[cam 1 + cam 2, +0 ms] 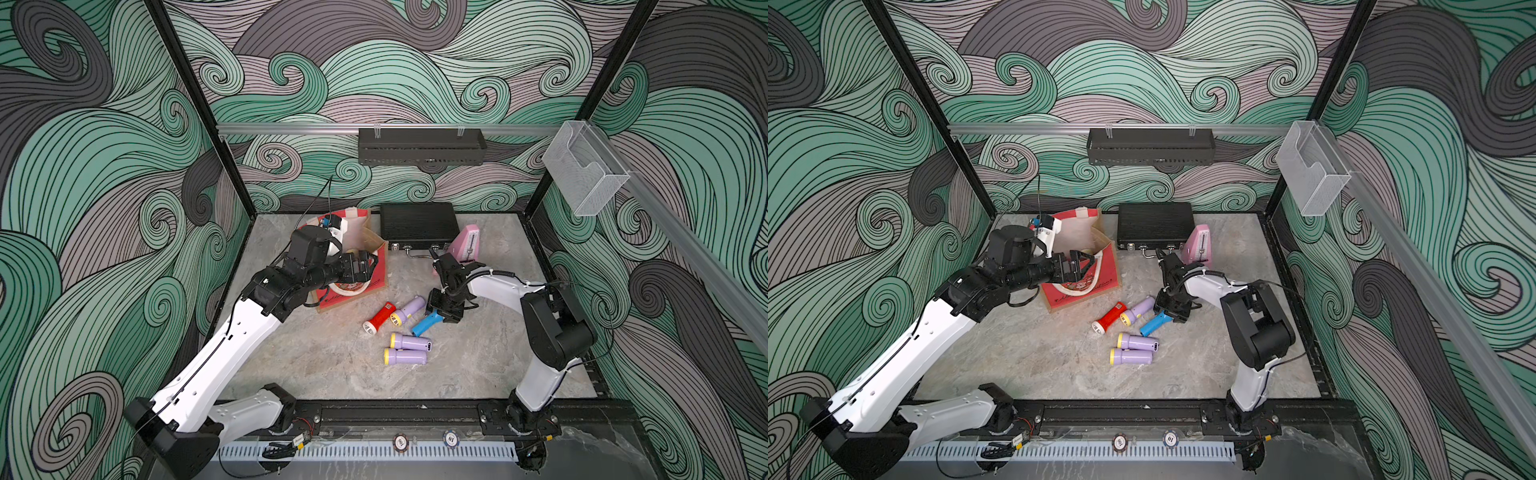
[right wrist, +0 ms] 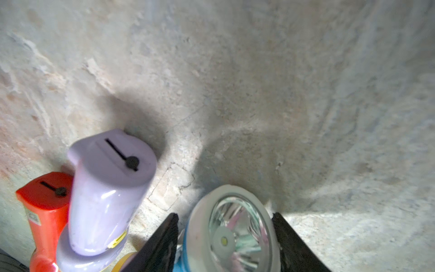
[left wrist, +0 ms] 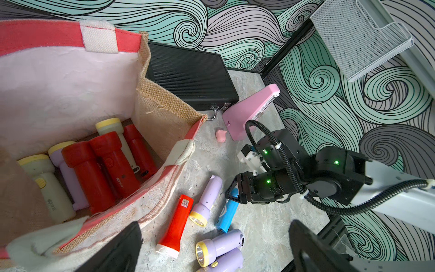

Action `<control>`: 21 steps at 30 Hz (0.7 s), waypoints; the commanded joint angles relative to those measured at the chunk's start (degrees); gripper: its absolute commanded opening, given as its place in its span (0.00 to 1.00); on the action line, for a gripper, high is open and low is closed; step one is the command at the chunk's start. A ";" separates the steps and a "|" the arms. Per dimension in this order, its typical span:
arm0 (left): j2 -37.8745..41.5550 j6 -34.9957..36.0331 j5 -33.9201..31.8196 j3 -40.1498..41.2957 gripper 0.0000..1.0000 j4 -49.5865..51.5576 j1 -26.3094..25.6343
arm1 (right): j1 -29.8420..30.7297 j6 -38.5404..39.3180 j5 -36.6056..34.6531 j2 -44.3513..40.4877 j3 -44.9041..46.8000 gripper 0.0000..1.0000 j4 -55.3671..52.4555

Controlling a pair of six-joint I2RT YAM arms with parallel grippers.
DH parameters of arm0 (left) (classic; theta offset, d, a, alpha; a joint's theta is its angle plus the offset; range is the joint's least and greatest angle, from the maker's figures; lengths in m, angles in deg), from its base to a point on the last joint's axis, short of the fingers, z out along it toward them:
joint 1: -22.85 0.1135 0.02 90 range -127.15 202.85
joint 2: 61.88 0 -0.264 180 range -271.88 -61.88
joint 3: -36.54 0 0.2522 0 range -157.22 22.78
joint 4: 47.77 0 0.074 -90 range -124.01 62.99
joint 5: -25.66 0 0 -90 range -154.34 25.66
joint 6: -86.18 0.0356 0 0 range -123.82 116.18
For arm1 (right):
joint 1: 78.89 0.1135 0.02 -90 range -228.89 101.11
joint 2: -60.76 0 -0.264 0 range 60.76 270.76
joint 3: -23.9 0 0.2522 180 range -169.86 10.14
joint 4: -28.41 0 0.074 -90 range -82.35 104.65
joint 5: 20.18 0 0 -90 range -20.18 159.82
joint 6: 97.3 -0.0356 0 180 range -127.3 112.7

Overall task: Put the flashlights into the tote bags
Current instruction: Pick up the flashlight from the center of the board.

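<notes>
A grey marbled tabletop (image 1: 311, 365) carries the boxy tote bag (image 3: 162, 113) with rough jute sides and a pale lining. Glossy red, lilac and pale green flashlights (image 3: 113, 162) lie inside. Beside it are a black ribbed case (image 1: 417, 224) and a pink pyramid metronome (image 1: 467, 243). The left gripper (image 1: 1090, 268) hangs over the bag's mouth, jaws wide and empty. The right gripper (image 2: 225, 214) flanks the blue flashlight (image 1: 426, 323) at its head, a lilac flashlight (image 1: 409, 309) crowding alongside. I cannot tell if it grips.

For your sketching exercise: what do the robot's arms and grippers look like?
White shells, black joints. Right arm: ribbed black cable, white ties, green lights. Left arm: thin black cable. Left gripper and right gripper: black.
</notes>
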 commanded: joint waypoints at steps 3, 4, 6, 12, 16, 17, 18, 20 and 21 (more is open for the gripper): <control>0.97 0.27 -0.49 -0.15 0.99 0.73 -0.29 | -0.51 1.89 -4.61 -0.36 -1.20 0.59 -2.14; 0.94 0.31 -0.48 -0.22 0.99 0.67 -0.29 | -0.46 2.68 -5.32 -0.58 -1.65 0.58 -2.52; 0.83 0.40 -0.35 -0.38 0.99 0.61 -0.29 | -0.42 4.09 -6.57 -0.95 -2.35 0.57 -3.42; 0.24 1.10 -0.22 -1.25 0.98 0.62 -0.29 | -0.44 4.55 -6.49 -2.54 -3.00 0.69 -4.80; -0.31 1.16 0.05 -1.71 0.99 0.44 -0.29 | -0.31 4.36 -5.61 -5.21 -3.04 0.87 -5.91; -0.43 1.20 0.11 -1.80 0.99 0.45 -0.28 | -0.29 4.09 -5.28 -5.79 -2.79 0.89 -6.01; -0.58 1.36 0.14 -1.98 0.99 0.50 -0.29 | -0.14 3.65 -4.74 -6.40 -2.33 0.91 -6.11; -0.79 1.63 0.14 -2.25 0.99 0.54 -0.24 | 0.13 2.34 -3.50 -7.29 -1.21 0.93 -5.98; -0.87 1.79 0.24 -2.31 0.98 0.61 -0.29 | 0.07 1.57 -2.65 -7.58 -0.64 0.93 -5.80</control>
